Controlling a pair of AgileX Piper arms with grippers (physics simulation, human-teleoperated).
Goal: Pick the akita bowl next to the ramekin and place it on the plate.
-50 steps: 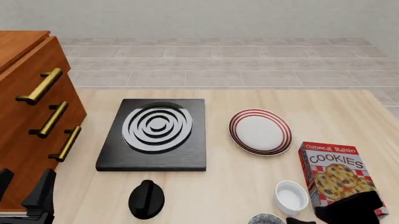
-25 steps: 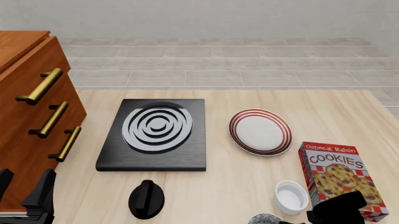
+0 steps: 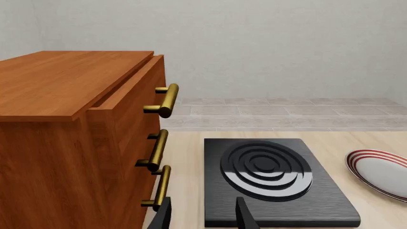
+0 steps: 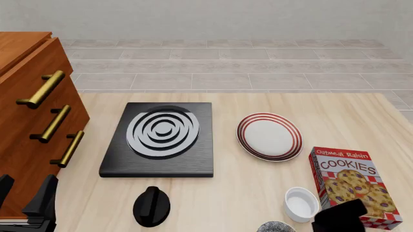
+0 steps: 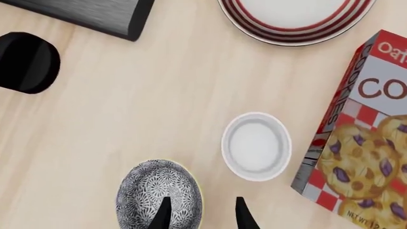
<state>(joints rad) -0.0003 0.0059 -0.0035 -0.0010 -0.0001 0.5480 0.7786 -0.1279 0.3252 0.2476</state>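
The grey-and-white speckled akita bowl sits at the table's near edge, close beside the plain white ramekin. In the front view only the akita bowl's top shows at the bottom edge, left of the ramekin. My right gripper hangs open above the bowl's ramekin-side rim, one finger over the bowl and the other just outside it. The red-ringed plate lies farther back with nothing on it. My left gripper is open and holds nothing, at the near left by the cabinet.
A cookie box stands right of the ramekin. The black stove lies left of the plate, with a black knob in front of it. A wooden cabinet with brass handles fills the left side.
My right arm has shifted left and toward the near edge, away from the cookie box and closer to the bowl. The left arm and all objects stayed put.
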